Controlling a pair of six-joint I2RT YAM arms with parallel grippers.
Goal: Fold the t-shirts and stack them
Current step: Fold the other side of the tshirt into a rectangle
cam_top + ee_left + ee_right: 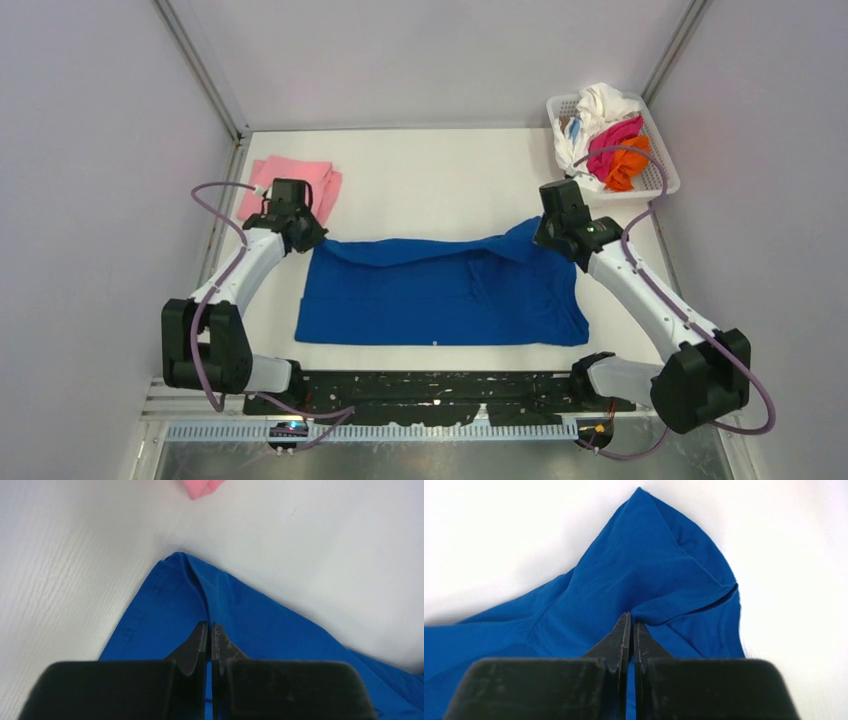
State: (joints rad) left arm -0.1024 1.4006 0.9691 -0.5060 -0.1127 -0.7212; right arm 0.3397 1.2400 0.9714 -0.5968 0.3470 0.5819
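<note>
One soft royal blue cloth t-shirt (440, 295) lies spread out in the middle of the smooth white surface (430, 170). It is wide and almost flat, with a few wrinkles along its far edge. Two grippers hold it. The left gripper (209, 626) has its two thin black fingers pressed together on a small ridge of blue cloth at the far left corner. The right gripper (631, 616) pinches a fold at the far right corner the same way, and that corner stands up in a point. One light pink cloth t-shirt (300, 180) lies folded flat at the far left, apart from the blue one. One white plastic mesh basket (668, 185) sits at the far right. Three crumpled shirts are heaped in it: one white t-shirt (605, 100), one magenta t-shirt (612, 140) and one orange t-shirt (622, 175).
</note>
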